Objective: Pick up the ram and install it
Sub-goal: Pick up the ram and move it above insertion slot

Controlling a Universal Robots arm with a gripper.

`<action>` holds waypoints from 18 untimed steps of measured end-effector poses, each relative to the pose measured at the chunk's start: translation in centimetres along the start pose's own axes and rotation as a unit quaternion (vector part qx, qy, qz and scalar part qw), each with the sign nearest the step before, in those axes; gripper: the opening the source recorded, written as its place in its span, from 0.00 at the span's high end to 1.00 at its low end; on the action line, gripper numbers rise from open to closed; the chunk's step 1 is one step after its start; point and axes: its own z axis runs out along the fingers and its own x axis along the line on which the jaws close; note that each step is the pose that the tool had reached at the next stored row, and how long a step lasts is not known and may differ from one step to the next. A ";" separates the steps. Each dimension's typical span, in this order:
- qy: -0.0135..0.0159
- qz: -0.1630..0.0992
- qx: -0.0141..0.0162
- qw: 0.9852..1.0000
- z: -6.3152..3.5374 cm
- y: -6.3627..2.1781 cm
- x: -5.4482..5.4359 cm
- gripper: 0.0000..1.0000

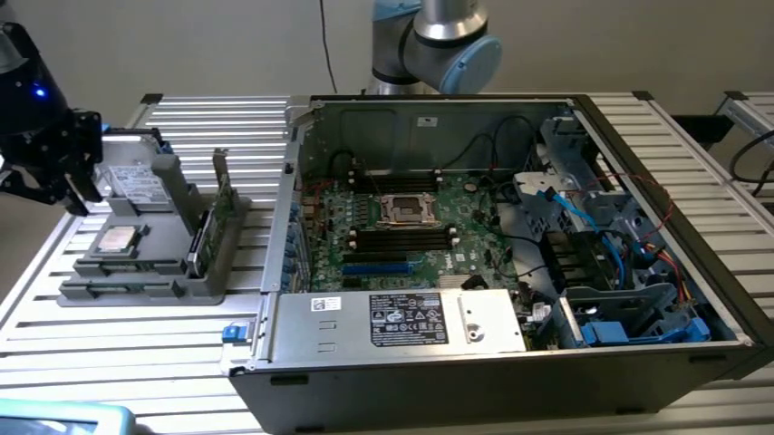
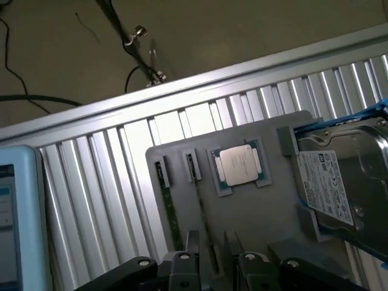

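The tool (image 2: pixel 218 262) is cut off by the frame edge. Its fingers are seen apart, with nothing gripped between them. It is held over the gray tray (image 1: pixel 85 292) on the bench (image 1: pixel 133 353). The ram (image 1: pixel 199 240) is seen standing edge-on in the tray, in front of the processor (image 1: pixel 118 238) and to the left of a taller green card (image 1: pixel 221 181); its chips cannot be made out. White labels are carried by the drive (image 2: pixel 327 185) and the power supply (image 1: pixel 405 319), but no writing can be read.
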 end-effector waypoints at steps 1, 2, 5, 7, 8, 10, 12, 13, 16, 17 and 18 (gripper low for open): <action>0.001 -0.009 -0.001 1.000 0.05 0.00 0.0 0.69; 0.001 -0.018 -0.001 1.000 0.10 -0.01 0.0 0.69; 0.003 -0.045 -0.003 0.999 0.27 -0.02 0.0 0.69; 0.004 -0.064 -0.004 0.998 0.39 -0.03 0.0 0.69; 0.005 -0.073 -0.004 0.997 0.45 -0.03 0.0 0.69; 0.007 -0.090 -0.005 0.996 0.54 -0.03 0.0 0.69; 0.009 -0.100 -0.005 0.995 0.60 -0.04 0.0 0.69; 0.010 -0.103 -0.006 0.995 0.63 -0.03 0.0 0.69; 0.013 -0.106 -0.007 0.994 0.63 -0.01 0.0 0.69; 0.013 -0.106 -0.006 0.994 0.64 0.06 0.0 0.69; 0.014 -0.106 -0.004 0.994 0.69 0.19 0.1 0.69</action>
